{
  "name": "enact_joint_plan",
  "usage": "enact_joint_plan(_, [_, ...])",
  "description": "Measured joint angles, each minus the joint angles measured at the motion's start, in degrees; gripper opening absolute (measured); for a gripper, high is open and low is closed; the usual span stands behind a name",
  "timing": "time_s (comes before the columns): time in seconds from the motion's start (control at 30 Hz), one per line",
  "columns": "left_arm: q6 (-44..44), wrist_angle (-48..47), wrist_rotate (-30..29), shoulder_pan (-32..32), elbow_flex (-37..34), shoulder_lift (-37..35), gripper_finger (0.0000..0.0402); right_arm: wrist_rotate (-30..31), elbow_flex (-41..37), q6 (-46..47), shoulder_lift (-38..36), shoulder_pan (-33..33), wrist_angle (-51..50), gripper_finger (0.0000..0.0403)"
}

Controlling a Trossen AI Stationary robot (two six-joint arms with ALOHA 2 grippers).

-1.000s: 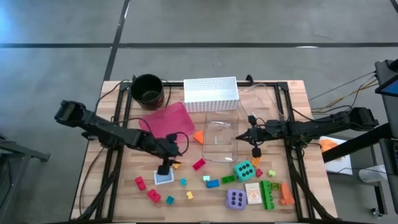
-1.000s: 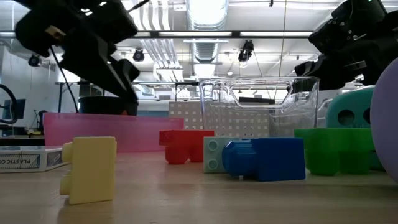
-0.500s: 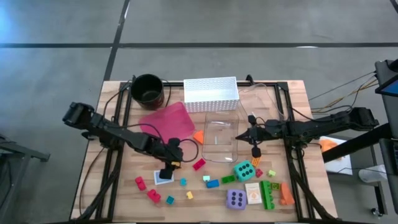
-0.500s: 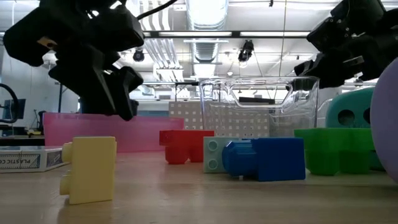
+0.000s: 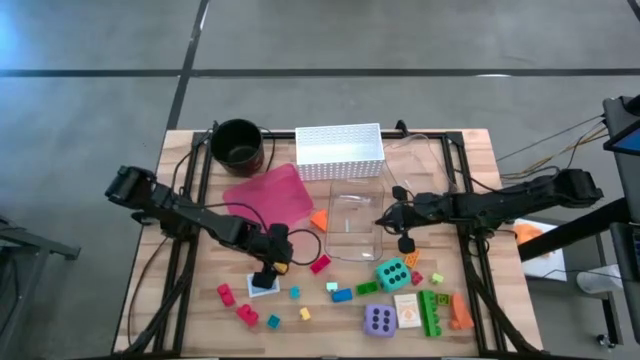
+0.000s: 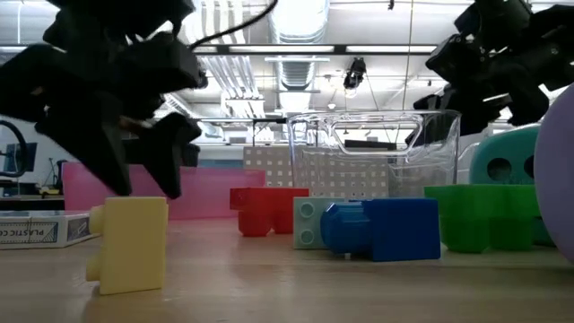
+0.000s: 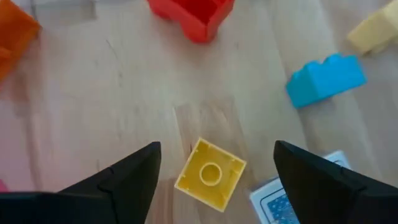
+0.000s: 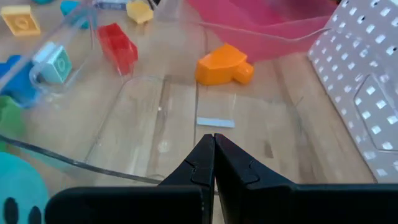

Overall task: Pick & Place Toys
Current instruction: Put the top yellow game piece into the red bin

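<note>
Toys: small yellow brick (image 7: 210,174) lies loose on the table between the spread fingers of the left gripper (image 7: 214,186), ungrasped. Right gripper (image 8: 214,163), fingers pressed together and empty, hovers by the clear container (image 5: 352,225). Containers appear empty; every brick, die and card apparently remains to be placed.

Only one text can be read. In the low view, a flat white box (image 6: 40,229) lies on the table (image 6: 287,287) at the 9 o'clock edge of the picture, and on its side stand the printed words "PLASTIC CO". The teal dice (image 5: 392,272) and the purple dice (image 5: 379,319) carry only dark dots, no numbers. The small card (image 5: 407,311) shows a print too small to read.
</note>
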Motion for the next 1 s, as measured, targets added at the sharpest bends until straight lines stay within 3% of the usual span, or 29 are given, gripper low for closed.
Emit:
enact_joint_plan(0.4, [4.43, -0.83, 0.00, 0.00, -0.16, 4.20, 0.0312, 0.15, 3.84, -0.36, 5.16, 0.02, -3.20, 0.0009])
enact_joint_plan(0.83, [4.09, -0.92, -1.52, 0.04, -0.22, 3.78, 0.0187, 0.17, 3.52, 0.42, 4.73, 0.02, -3.25, 0.0009])
enact_joint_plan(1.0, [4.09, -0.86, -1.54, 0.04, -0.13, 3.77, 0.0161, 0.17, 3.80, 1.40, 4.75, 0.02, -3.21, 0.0009])
